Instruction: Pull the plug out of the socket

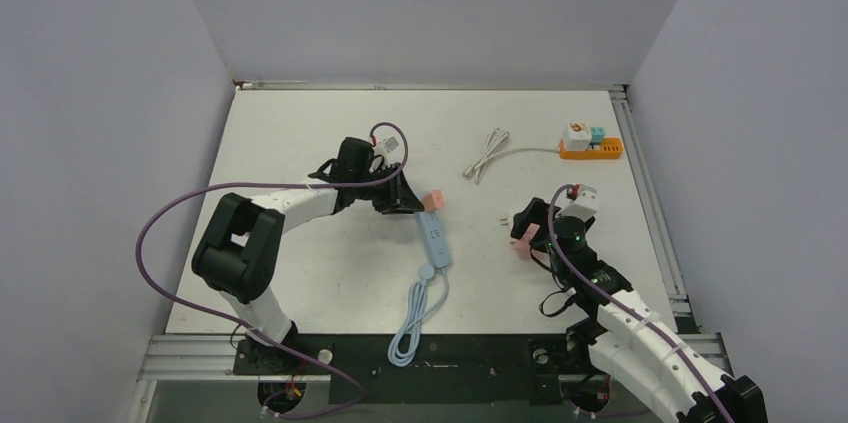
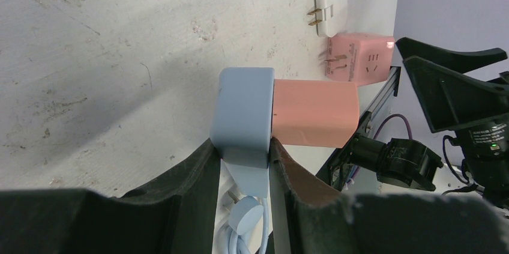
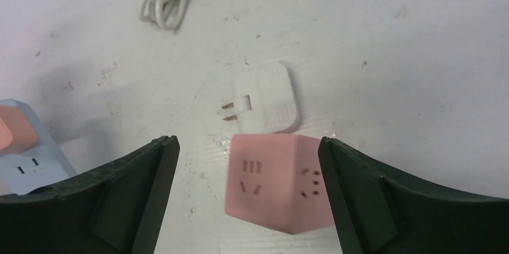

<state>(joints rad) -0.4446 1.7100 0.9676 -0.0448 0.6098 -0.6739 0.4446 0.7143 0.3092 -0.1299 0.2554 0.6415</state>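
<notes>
A pale blue power strip (image 1: pixel 435 239) lies mid-table with a pink plug (image 1: pixel 432 200) seated in its far end. My left gripper (image 1: pixel 412 205) is shut on that end of the strip; in the left wrist view the fingers (image 2: pixel 198 176) clamp the blue body (image 2: pixel 243 110), and the pink plug (image 2: pixel 315 113) sticks out to the right. My right gripper (image 1: pixel 522 230) is open; in the right wrist view (image 3: pixel 247 143) a blurred pink cube socket (image 3: pixel 279 185) sits between the wide-apart fingers, touching neither.
A white flat adapter (image 3: pixel 267 98) lies just beyond the pink cube. A coiled white cable (image 1: pixel 487 155) runs to an orange power strip (image 1: pixel 592 149) holding white and blue plugs at the back right. The blue strip's cord (image 1: pixel 415 318) coils toward the near edge.
</notes>
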